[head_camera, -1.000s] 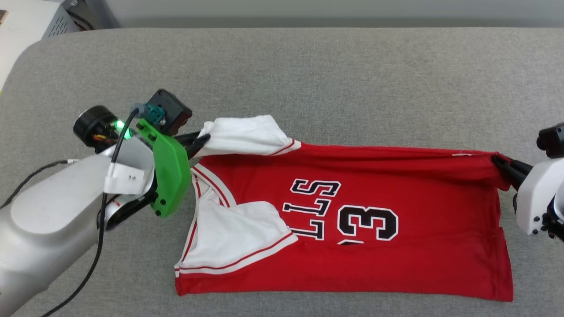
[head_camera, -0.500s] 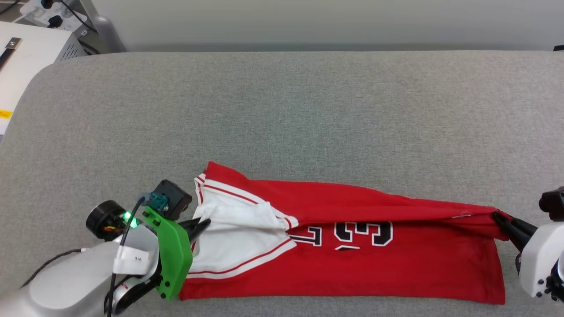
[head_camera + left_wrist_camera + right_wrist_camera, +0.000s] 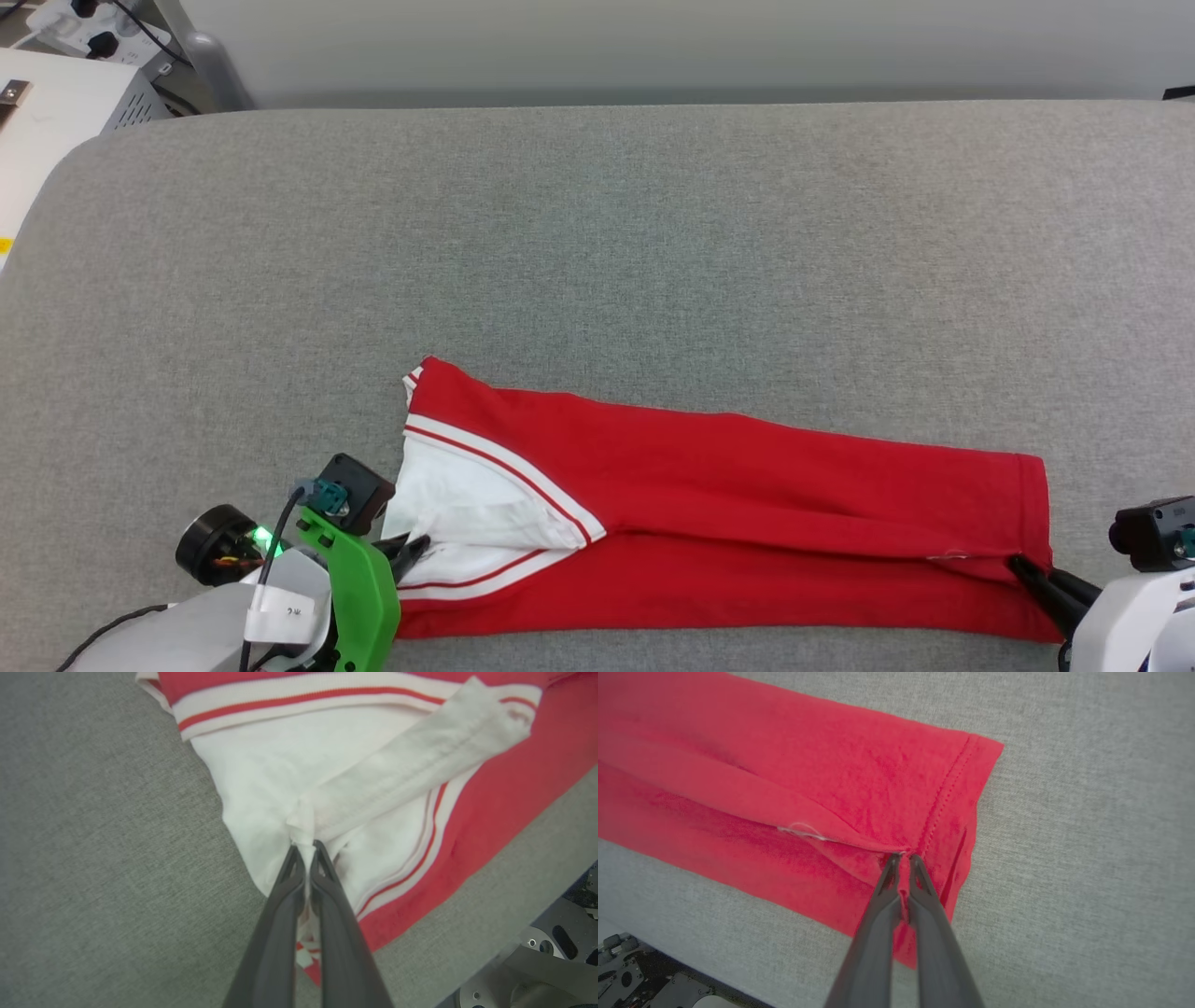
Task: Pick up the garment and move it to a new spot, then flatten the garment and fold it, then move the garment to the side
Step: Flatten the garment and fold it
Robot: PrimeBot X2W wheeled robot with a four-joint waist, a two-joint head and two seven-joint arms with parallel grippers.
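Note:
The garment [image 3: 747, 485], a red jersey with white sleeves, lies folded lengthwise near the front edge of the grey cushion [image 3: 597, 233]; its lettering is hidden inside the fold. My left gripper [image 3: 418, 544] is shut on the white sleeve at the garment's left end, and the left wrist view shows the white cloth [image 3: 299, 784] pinched between its fingertips [image 3: 304, 845]. My right gripper [image 3: 1016, 563] is shut on the red hem corner at the right end; in the right wrist view the red fabric [image 3: 808, 793] bunches at my gripper [image 3: 903, 856].
A white cabinet [image 3: 56, 103] with a power strip stands at the far left, past the cushion's rounded corner. The grey cushion stretches wide behind the garment. The robot's base [image 3: 551, 961] shows beyond the cushion's front edge.
Both grippers have drawn the far edge of the garment toward the front edge, folding it over so the lettering and number are covered. The camera has also tilted.

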